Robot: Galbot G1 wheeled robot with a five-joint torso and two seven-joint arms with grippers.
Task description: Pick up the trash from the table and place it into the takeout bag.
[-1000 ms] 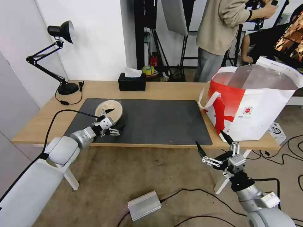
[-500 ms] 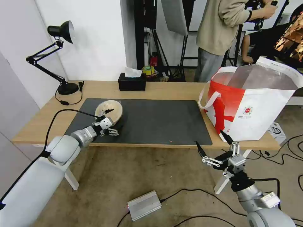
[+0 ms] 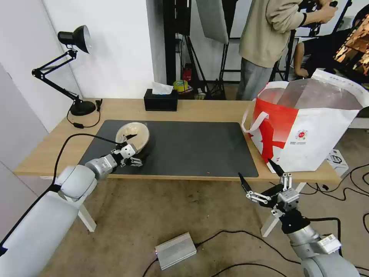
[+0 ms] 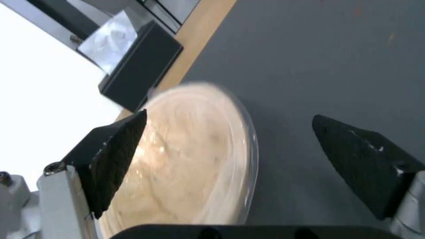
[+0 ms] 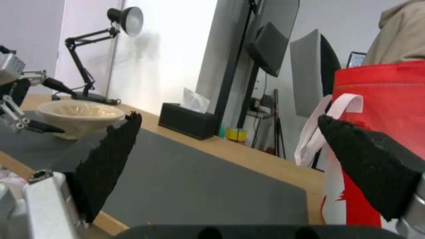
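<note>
Straddling the beige bowl [image 3: 133, 134] with wide jaws, left gripper [image 3: 133, 148], right gripper [image 3: 260, 176] jaws wide in front of table [image 3: 207, 109], bag [image 3: 307, 130] logo unreadable

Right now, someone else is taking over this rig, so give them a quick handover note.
Left gripper: open, at the beige bowl on the mat's left end, one finger over the rim, not closed on it.
Right gripper: open, idle in front of the table edge, near the takeout bag.
Bag stands open on the table's right end.
Done: nothing bagged that can be seen.
Left: grasp the bowl, carry it to the bag.
</note>
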